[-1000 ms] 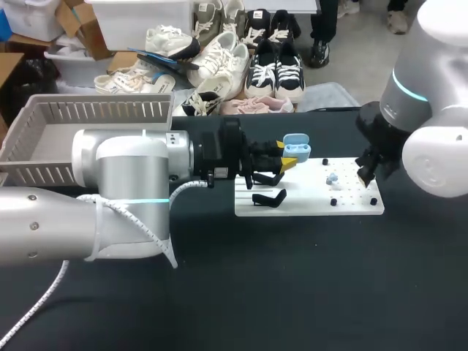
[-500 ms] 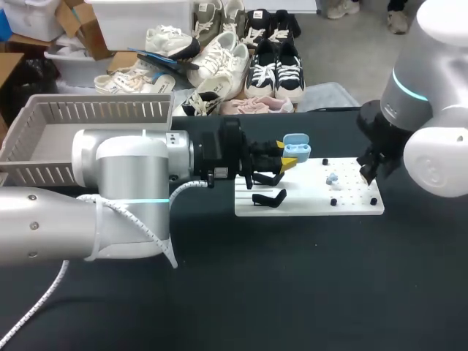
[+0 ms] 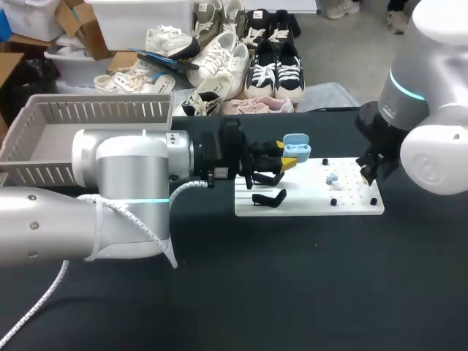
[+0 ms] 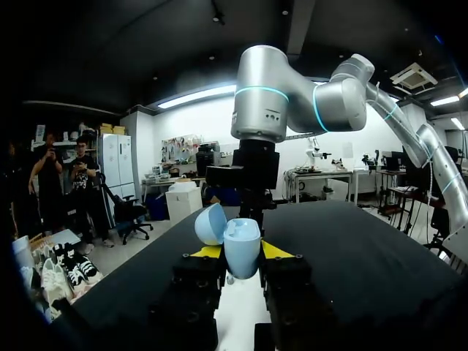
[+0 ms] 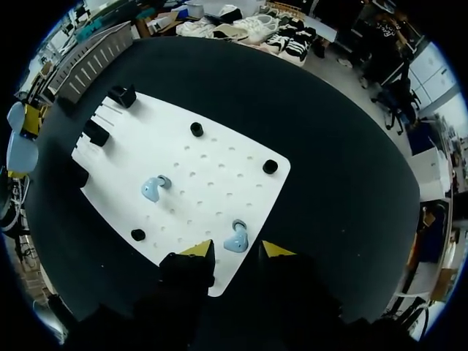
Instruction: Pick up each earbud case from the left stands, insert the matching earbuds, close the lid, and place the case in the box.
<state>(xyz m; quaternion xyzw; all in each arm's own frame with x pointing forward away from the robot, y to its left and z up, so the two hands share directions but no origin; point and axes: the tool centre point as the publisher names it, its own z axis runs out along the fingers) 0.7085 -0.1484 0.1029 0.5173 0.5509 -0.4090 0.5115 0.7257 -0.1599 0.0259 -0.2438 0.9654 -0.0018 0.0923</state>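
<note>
Over the last second almost nothing has moved: your left hand [image 3: 289,157] has kept the blue case [image 3: 295,146] in the same spot above the eleven o'clock corner of the white board [image 3: 307,206], and your right hand [image 3: 368,172] has only settled a touch over the board's three o'clock end. Judging from that, the case is up and ready, and the step in hand is picking the first earbud, which is not yet gripped. From the left wrist, the left hand [image 4: 241,252] is closed on the case [image 4: 243,245], one yellow tip against each side, with the lid [image 4: 210,223] swung open toward ten o'clock of the body. From the right wrist, the right hand [image 5: 234,250] is open, and one earbud [image 5: 235,239] lies on the board [image 5: 219,157] at its twelve o'clock, just ahead of the gap between the tips, touching neither finger as far as you can see. The second earbud [image 5: 151,189] lies apart, toward ten o'clock of the first. The box [image 3: 95,110] sits at the bench's ten o'clock, behind your left arm.
</note>
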